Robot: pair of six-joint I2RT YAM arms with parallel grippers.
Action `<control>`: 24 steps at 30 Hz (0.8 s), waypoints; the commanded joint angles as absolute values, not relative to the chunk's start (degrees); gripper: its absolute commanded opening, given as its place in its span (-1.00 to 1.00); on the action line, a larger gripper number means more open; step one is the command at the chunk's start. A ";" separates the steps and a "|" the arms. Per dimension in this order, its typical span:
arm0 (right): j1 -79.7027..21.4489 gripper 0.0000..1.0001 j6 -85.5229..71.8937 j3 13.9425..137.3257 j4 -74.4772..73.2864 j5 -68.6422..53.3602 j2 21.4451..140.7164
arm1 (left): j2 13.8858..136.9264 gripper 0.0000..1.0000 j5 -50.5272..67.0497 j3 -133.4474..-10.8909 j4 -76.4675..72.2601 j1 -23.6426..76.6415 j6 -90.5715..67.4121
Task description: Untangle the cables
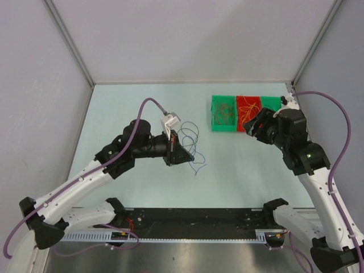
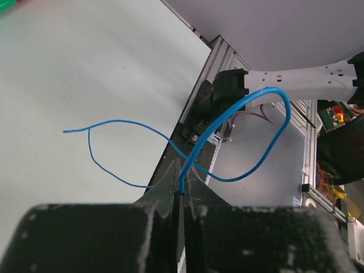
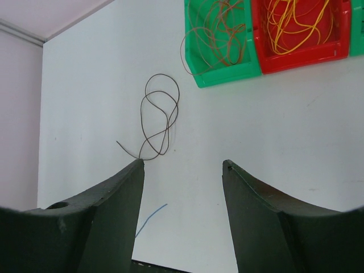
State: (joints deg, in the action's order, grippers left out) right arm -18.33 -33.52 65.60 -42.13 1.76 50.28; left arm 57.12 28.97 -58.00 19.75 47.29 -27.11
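Left end effector [image 2: 182,183]: clamped on blue cable [image 2: 267,96]; arm stretched to mid-desk, wrist raised. Brown cable [image 3: 161,114]: looped loose on desk [image 3: 273,142]. Right end effector [image 3: 183,166]: jaws parted, holding nothing; arm bent, near green bin [image 3: 227,78].

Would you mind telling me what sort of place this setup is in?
Most likely a robotics lab test cell: a pale table boxed in by plain grey walls, a left arm and right arm bolted at its near edge, and a green bin and red bin holding loose wires.
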 commanded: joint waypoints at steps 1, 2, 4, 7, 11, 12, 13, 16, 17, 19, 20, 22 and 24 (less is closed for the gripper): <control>-18.63 0.23 -33.58 65.83 -39.99 -1.04 48.52 | 57.92 -0.99 35.22 -60.12 15.12 48.16 -28.83; -18.55 0.24 -33.14 65.74 -39.56 -2.79 48.34 | 58.18 -0.99 36.81 -60.03 14.42 48.16 -29.09; -18.54 0.26 -32.17 65.74 -38.06 -6.91 47.47 | 59.32 -0.99 40.49 -59.94 12.14 48.34 -30.23; -18.63 0.30 -31.20 65.83 -35.60 -15.25 46.32 | 60.47 -0.99 45.06 -59.94 9.67 48.43 -31.73; -18.81 0.31 -29.80 65.83 -31.82 -27.58 46.23 | 60.64 -0.99 49.03 -59.59 7.39 48.43 -32.87; -18.81 0.31 -29.71 65.83 -30.60 -29.51 46.40 | 60.47 -0.99 49.56 -59.15 7.03 48.43 -32.96; -19.07 0.31 -29.79 65.83 -30.06 -32.84 46.58 | 60.21 -0.99 49.74 -58.98 6.94 48.43 -33.05; -20.12 0.31 -30.32 65.83 -28.13 -36.90 46.23 | 60.20 -1.00 48.96 -58.89 7.64 48.52 -32.70; -21.52 0.31 -30.41 65.83 -26.91 -37.35 46.06 | 60.38 -0.99 48.43 -58.89 8.26 48.52 -32.43; -23.11 0.31 -31.37 65.83 -25.58 -37.70 45.62 | 60.55 -0.99 47.20 -59.15 9.39 48.52 -32.26; -25.03 0.30 -31.64 65.83 -24.36 -37.62 45.27 | 60.82 -0.99 46.15 -59.32 10.10 48.52 -31.91; -26.88 0.30 -32.95 65.83 -23.12 -36.75 45.18 | 61.43 -0.99 40.45 -60.64 14.03 48.52 -31.38; -29.08 0.28 -33.92 65.83 -21.80 -35.86 45.44 | 62.84 -0.99 33.88 -62.65 17.13 48.60 -30.59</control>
State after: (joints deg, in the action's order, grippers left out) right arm -25.71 -31.73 65.47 -27.81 -33.95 46.30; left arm 61.25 43.66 -58.26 12.16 48.21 -31.90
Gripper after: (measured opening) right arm 0.651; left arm 0.014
